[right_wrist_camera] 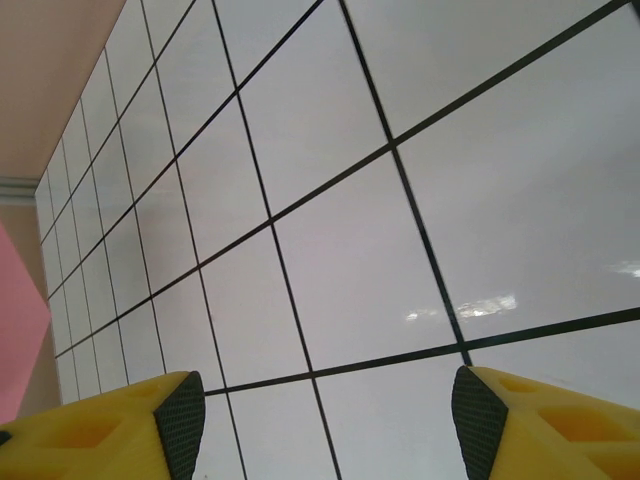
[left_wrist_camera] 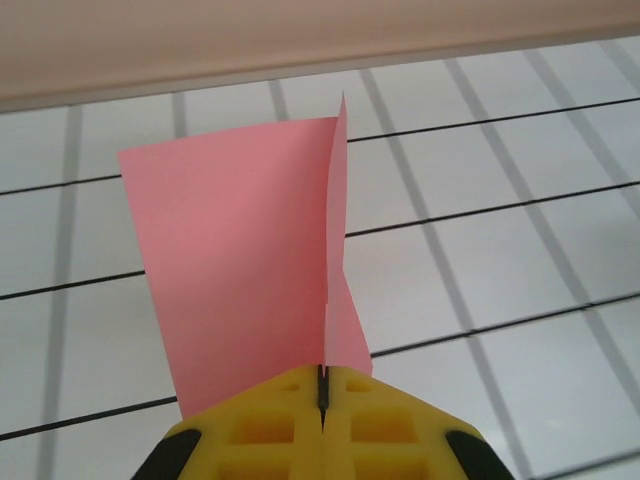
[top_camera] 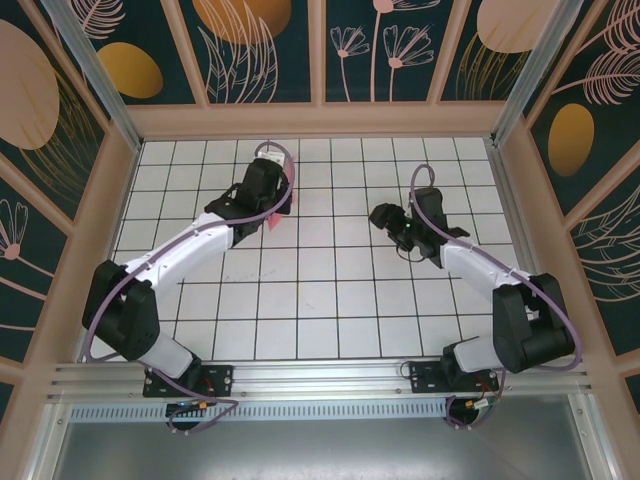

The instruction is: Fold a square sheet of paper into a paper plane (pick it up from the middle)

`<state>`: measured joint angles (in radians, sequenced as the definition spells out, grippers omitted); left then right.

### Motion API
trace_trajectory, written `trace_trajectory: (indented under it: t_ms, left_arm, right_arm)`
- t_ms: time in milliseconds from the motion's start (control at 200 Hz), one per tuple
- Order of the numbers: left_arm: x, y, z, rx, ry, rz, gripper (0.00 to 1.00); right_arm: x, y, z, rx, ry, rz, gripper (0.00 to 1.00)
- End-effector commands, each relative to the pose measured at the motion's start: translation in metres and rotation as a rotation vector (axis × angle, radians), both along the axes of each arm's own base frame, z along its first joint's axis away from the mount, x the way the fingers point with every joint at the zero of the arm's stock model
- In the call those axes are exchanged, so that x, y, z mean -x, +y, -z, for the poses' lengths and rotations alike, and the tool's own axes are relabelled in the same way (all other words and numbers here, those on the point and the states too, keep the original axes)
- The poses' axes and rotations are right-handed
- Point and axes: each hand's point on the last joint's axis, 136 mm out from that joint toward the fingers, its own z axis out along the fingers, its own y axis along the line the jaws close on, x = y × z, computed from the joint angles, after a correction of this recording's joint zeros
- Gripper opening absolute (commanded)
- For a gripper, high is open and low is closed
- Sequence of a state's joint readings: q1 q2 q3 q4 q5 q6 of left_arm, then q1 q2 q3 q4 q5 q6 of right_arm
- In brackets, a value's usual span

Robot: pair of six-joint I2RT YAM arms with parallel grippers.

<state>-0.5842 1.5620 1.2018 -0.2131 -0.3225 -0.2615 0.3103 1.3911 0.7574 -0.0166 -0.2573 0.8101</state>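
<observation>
The square sheet of paper (left_wrist_camera: 240, 260) is pinched at a crease by the closed left gripper (left_wrist_camera: 322, 385), the nearer arm. Its flaps stand away from the fingertips, and the long axis is judged to point toward the far wall. The right gripper (right_wrist_camera: 320, 410) is spread open and empty, with the sheet well apart off its left finger.

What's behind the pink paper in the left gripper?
Around the pink paper, pinched in the shut left gripper, white gridded table and a beige wall strip show. What lies directly behind it is covered.
</observation>
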Motion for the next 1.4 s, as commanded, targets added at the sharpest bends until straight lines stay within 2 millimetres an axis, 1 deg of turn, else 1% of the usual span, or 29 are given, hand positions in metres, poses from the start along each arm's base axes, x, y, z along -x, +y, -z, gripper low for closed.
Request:
trace_trajectory:
  t_ms: [0,95,125,135,145,210,260,355,455,535,660,746,801,876,961,1031,1086,1126,1166,1251,1271,1336,1366,1386,1391]
  left_arm:
    - [0.003,0.040,0.025,-0.337,0.044,-0.130,0.03]
    - [0.000,0.047,0.039,-0.454,0.058,-0.171,0.03]
    - [-0.001,0.049,0.037,-0.476,0.052,-0.186,0.03]
    - [-0.002,0.049,0.046,-0.498,0.069,-0.185,0.03]
    - [-0.002,0.049,0.049,-0.510,0.074,-0.189,0.03]
    - [-0.004,0.050,0.058,-0.579,0.085,-0.204,0.03]
    - [-0.004,0.049,0.068,-0.635,0.101,-0.203,0.03]
    - [-0.005,0.035,0.090,-0.659,0.130,-0.164,0.03]
    - [-0.005,0.017,0.107,-0.646,0.146,-0.122,0.03]
    - [-0.007,0.003,0.114,-0.635,0.149,-0.101,0.03]
    - [-0.009,-0.011,0.127,-0.589,0.170,-0.072,0.05]
    - [-0.007,-0.019,0.135,-0.542,0.194,-0.052,0.08]
    - [-0.006,-0.026,0.138,-0.501,0.208,-0.036,0.14]
    - [-0.004,-0.037,0.136,-0.429,0.222,-0.021,0.27]
    - [-0.001,-0.055,0.127,-0.308,0.235,0.015,0.38]
    - [0.004,-0.075,0.115,-0.179,0.246,0.076,0.46]
    - [0.006,-0.089,0.101,-0.082,0.240,0.113,0.50]
    - [0.009,-0.097,0.090,-0.021,0.232,0.134,0.54]
    - [0.010,-0.100,0.079,0.023,0.217,0.141,0.59]
    - [0.010,-0.094,0.058,0.076,0.174,0.114,0.69]
    - [0.009,-0.090,0.055,0.084,0.167,0.098,0.72]
    - [0.007,-0.073,0.044,0.118,0.143,0.046,0.80]
    - [0.006,-0.063,0.042,0.136,0.139,0.015,0.83]
    - [0.004,-0.055,0.046,0.143,0.147,-0.009,0.85]
    - [0.005,-0.053,0.041,0.153,0.139,-0.013,0.85]
  right_arm:
    - [0.005,-0.019,0.004,0.023,0.013,0.055,0.70]
    - [0.007,-0.030,0.008,0.021,0.027,0.085,0.70]
    - [0.007,-0.033,0.007,0.020,0.030,0.094,0.70]
    - [0.007,-0.034,0.008,0.021,0.031,0.097,0.70]
    - [0.008,-0.035,0.009,0.022,0.033,0.099,0.70]
    - [0.008,-0.040,0.009,0.021,0.037,0.109,0.70]
    - [0.009,-0.044,0.009,0.022,0.042,0.118,0.70]
    - [0.010,-0.050,0.009,0.022,0.045,0.132,0.70]
    - [0.010,-0.053,0.010,0.022,0.049,0.142,0.70]
    - [0.011,-0.054,0.011,0.020,0.057,0.145,0.70]
    - [0.011,-0.054,0.012,0.018,0.059,0.144,0.70]
    - [0.012,-0.055,0.013,0.018,0.064,0.147,0.70]
    - [0.012,-0.055,0.013,0.017,0.064,0.147,0.70]
    - [0.012,-0.055,0.014,0.016,0.067,0.149,0.70]
    - [0.011,-0.053,0.014,0.005,0.069,0.143,0.70]
    - [0.010,-0.052,0.014,-0.002,0.070,0.137,0.70]
    - [0.010,-0.050,0.015,-0.007,0.072,0.126,0.70]
    - [0.010,-0.047,0.015,-0.011,0.073,0.113,0.70]
    - [0.009,-0.043,0.014,-0.015,0.071,0.098,0.70]
    - [0.006,-0.030,0.012,-0.011,0.065,0.049,0.68]
    - [0.006,-0.026,0.012,-0.010,0.065,0.036,0.67]
    - [0.002,-0.003,0.008,-0.005,0.057,-0.023,0.65]
    - [0.001,0.009,0.008,0.000,0.058,-0.049,0.63]
    - [-0.001,0.018,0.007,0.002,0.056,-0.066,0.62]
    - [-0.001,0.019,0.008,0.003,0.056,-0.069,0.62]
